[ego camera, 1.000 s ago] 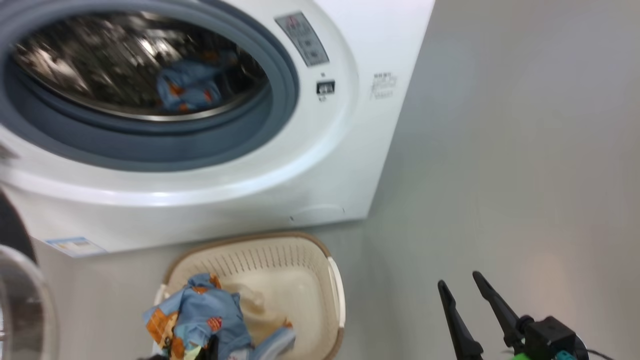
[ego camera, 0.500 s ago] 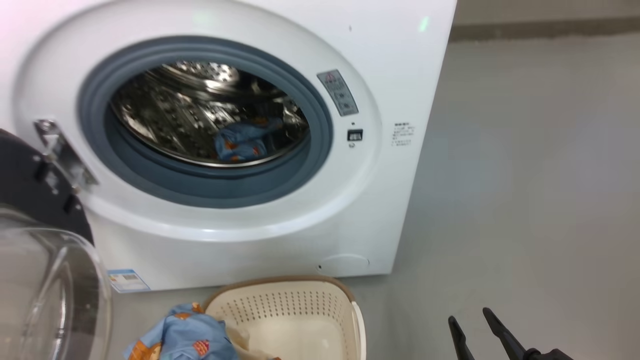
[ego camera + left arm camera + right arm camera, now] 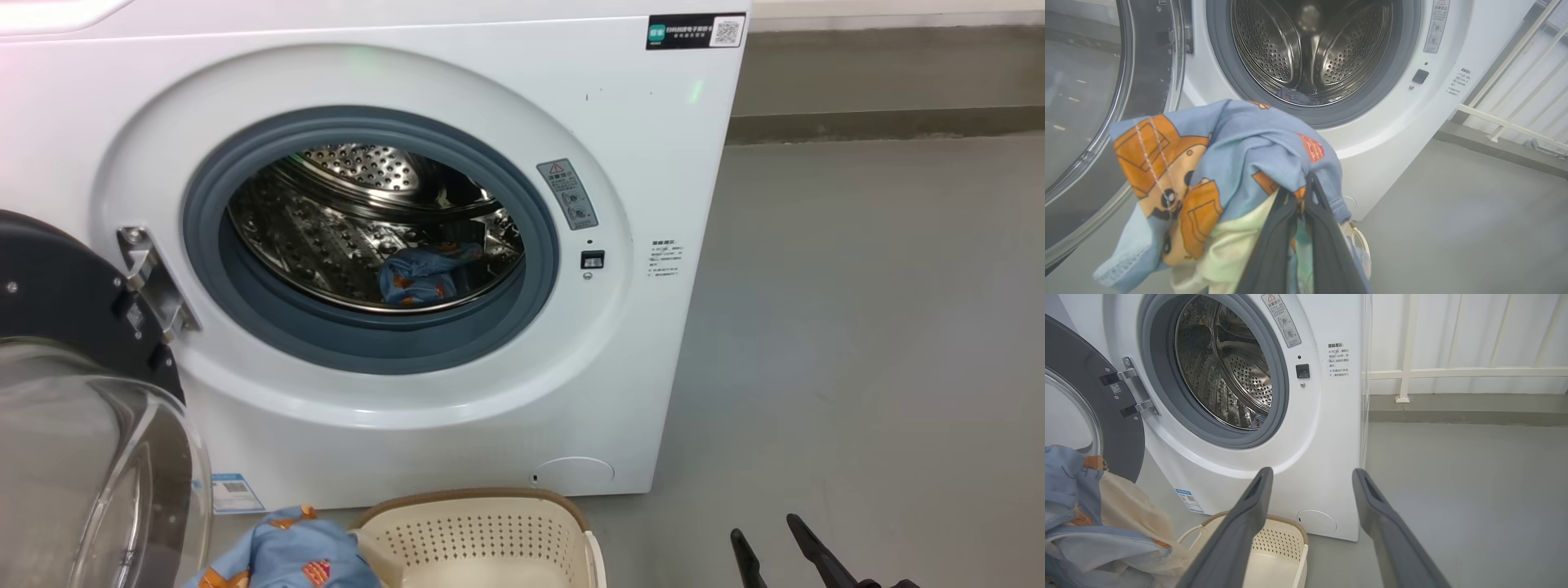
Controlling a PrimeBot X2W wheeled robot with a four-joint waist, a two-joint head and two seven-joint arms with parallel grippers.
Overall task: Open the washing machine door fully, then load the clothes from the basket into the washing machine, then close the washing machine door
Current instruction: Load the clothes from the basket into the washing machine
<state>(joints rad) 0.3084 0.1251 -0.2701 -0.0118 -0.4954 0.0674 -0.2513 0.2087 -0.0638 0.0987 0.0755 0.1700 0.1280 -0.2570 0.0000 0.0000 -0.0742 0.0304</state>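
The white washing machine (image 3: 653,163) stands open, its black door (image 3: 57,286) swung out to the left with the glass bowl (image 3: 90,474) bulging toward me. A blue piece of clothes (image 3: 420,273) lies in the steel drum. My left gripper (image 3: 1297,185) is shut on a bundle of light blue and cream clothes (image 3: 1229,155), held up in front of the drum opening. In the head view that bundle (image 3: 277,555) hangs just left of the cream basket (image 3: 482,531). My right gripper (image 3: 1310,475) is open with nothing in it, low at the right (image 3: 767,539) over the floor.
Grey floor (image 3: 857,327) stretches to the right of the machine. A white railing (image 3: 1404,375) and a low kerb run along the back wall. The open door takes up the space at the left. A small blue sticker (image 3: 237,492) sits low on the machine front.
The head camera has tilted up, so the machine front shows more fully and the basket has slid to the bottom edge. Both grippers keep their states.
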